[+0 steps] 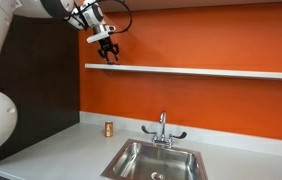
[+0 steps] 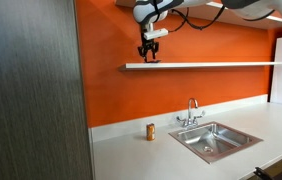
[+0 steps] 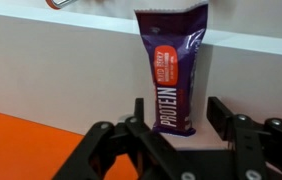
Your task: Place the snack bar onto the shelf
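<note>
The snack bar [image 3: 173,70], in a dark purple wrapper printed "PROTEIN", lies flat on the white shelf [image 3: 71,80] with one end out past its front edge. My gripper [image 3: 178,112] is open, with a finger on each side of the bar's end nearer the wall and a gap between each finger and the wrapper. In both exterior views the gripper [image 1: 107,52] [image 2: 149,52] hangs just above the end of the long white shelf [image 1: 201,71] [image 2: 211,65] on the orange wall. The bar is too small to make out there.
A small orange-brown can [image 1: 108,128] [image 2: 150,131] stands on the pale countertop below. A steel sink [image 1: 156,160] [image 2: 216,140] with a faucet [image 1: 162,128] [image 2: 191,112] sits beside it. A dark panel stands by the shelf's end.
</note>
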`<move>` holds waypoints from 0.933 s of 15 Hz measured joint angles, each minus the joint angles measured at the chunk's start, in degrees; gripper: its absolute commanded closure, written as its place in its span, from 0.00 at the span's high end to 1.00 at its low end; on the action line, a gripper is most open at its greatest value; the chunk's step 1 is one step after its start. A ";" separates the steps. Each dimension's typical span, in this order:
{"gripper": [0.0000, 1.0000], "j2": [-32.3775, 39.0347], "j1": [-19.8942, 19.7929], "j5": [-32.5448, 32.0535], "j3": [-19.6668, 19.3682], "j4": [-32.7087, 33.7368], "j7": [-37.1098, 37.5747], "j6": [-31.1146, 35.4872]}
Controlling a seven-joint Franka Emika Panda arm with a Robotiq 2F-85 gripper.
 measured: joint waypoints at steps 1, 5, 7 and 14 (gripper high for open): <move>1.00 0.00 0.00 0.00 0.00 0.12 0.00 -0.16; 1.00 -0.26 0.10 0.00 0.01 0.27 0.00 -0.78; 1.00 -0.80 0.17 0.00 0.02 0.00 0.00 -0.93; 1.00 -5.91 0.43 0.04 0.11 -5.09 0.57 -1.44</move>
